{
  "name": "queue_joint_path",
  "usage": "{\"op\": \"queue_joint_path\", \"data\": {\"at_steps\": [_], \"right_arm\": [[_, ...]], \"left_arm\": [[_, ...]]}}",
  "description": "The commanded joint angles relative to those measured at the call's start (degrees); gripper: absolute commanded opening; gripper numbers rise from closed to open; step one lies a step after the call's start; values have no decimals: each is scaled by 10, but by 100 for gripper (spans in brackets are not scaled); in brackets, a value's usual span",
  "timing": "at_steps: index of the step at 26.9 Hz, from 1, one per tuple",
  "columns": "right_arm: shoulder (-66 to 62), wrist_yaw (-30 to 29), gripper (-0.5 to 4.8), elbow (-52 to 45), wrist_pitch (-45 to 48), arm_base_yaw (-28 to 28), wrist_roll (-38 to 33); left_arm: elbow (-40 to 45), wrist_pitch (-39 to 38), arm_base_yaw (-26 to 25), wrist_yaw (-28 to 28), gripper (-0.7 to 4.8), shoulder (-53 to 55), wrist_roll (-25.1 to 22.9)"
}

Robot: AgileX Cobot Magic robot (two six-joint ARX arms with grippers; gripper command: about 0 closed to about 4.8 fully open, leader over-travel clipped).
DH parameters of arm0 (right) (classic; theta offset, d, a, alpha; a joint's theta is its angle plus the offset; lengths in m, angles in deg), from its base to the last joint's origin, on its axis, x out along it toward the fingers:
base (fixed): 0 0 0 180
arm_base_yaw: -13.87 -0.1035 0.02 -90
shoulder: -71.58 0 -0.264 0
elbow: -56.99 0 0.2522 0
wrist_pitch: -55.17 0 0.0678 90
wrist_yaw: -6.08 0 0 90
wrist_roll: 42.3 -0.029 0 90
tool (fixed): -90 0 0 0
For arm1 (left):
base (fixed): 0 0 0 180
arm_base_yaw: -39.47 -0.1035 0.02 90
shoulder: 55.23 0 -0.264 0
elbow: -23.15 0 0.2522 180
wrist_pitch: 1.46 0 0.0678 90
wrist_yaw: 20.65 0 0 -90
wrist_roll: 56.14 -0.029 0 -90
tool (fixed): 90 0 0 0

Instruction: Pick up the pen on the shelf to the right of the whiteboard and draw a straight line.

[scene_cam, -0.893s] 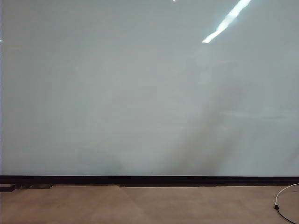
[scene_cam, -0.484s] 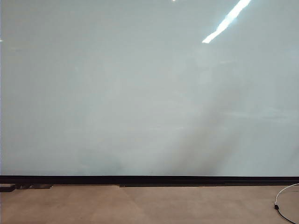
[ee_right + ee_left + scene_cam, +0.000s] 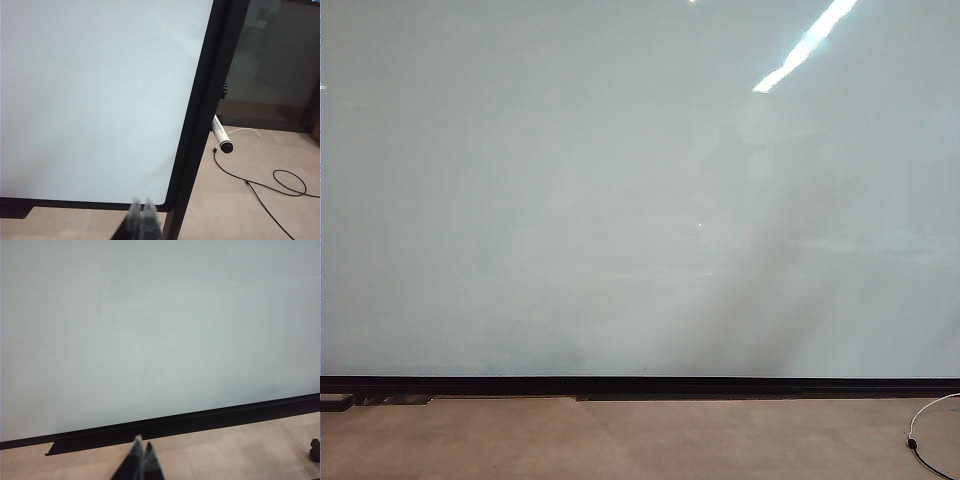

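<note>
The whiteboard (image 3: pixel 620 200) is a glossy pale grey-white, with a bright white streak of reflected light near its upper right and a black strip (image 3: pixel 640 385) along its bottom edge. The floor (image 3: pixel 620 440) is a plain tan-beige. In the right wrist view the pen (image 3: pixel 220 134) is white with a black end (small dark print on the barrel), and a thin black cable (image 3: pixel 260 187) lies across the floor. The left gripper (image 3: pixel 139 452) and right gripper (image 3: pixel 139 212) are dark grey with paler fingertips.

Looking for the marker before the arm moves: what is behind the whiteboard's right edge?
The pen pokes out from behind the whiteboard frame, with a cable on the floor below. Its rear end and support are hidden.
</note>
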Motion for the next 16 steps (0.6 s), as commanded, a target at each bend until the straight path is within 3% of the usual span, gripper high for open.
{"op": "queue_joint_path", "data": {"at_steps": [1, 10, 16], "right_arm": [[0, -4, 8, 2, 19, 0, -42], [0, -6, 8, 2, 28, 0, -90], [0, -9, 9, 2, 34, 0, -87]], "left_arm": [[-2, 10, 0, -2, -5, 0, -2], [-2, 39, 0, -3, -5, 0, -2], [-2, 52, 0, -52, -5, 0, -2]]}}
